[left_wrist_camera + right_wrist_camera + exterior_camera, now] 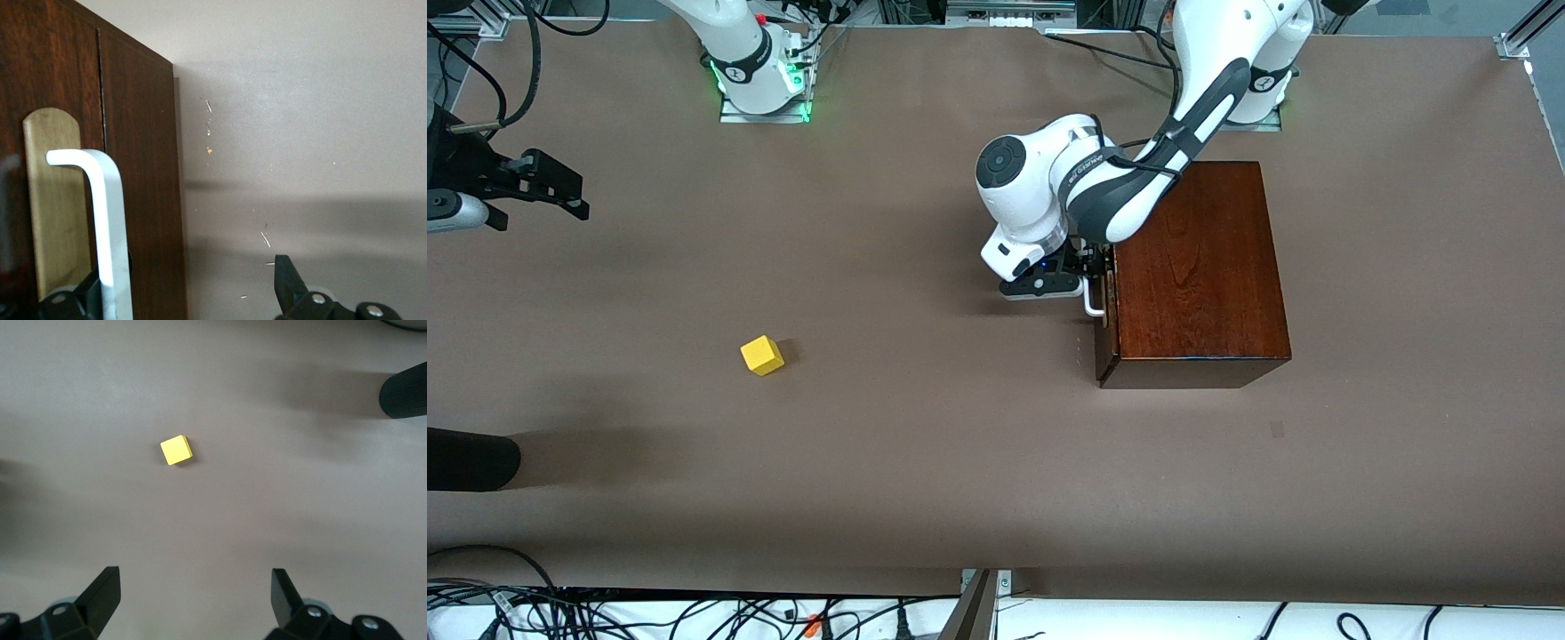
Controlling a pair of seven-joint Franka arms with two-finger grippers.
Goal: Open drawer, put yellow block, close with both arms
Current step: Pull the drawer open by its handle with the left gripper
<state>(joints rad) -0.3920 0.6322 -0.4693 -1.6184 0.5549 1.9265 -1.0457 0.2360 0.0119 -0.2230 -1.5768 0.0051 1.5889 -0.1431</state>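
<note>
I see the dark wooden box (1196,271) sitting on the brown table (925,462), toward the left arm's end. The drawer (1107,329) is pushed in, its dark front level with the box. Its white handle (1092,307) sticks out from the front.

My left arm (1138,169) reaches down from its base to the drawer front. The left gripper (1087,267) is right at the handle. In the left wrist view its fingers (290,283) stand wide apart. The white handle (107,227) runs down by one finger, while the other finger is out over bare table. The fingers are not squeezed on the handle. I cannot tell if the near finger touches it.

The yellow block (762,355) sits alone on the table, well apart from the box, toward the right arm's end and a bit nearer to the front camera than the handle.

My right arm waits. The right gripper (547,185) hangs up in the air over the table. Its fingers (103,593) are spread wide with nothing between them. In the right wrist view the yellow block (176,449) lies on the table below.
</note>
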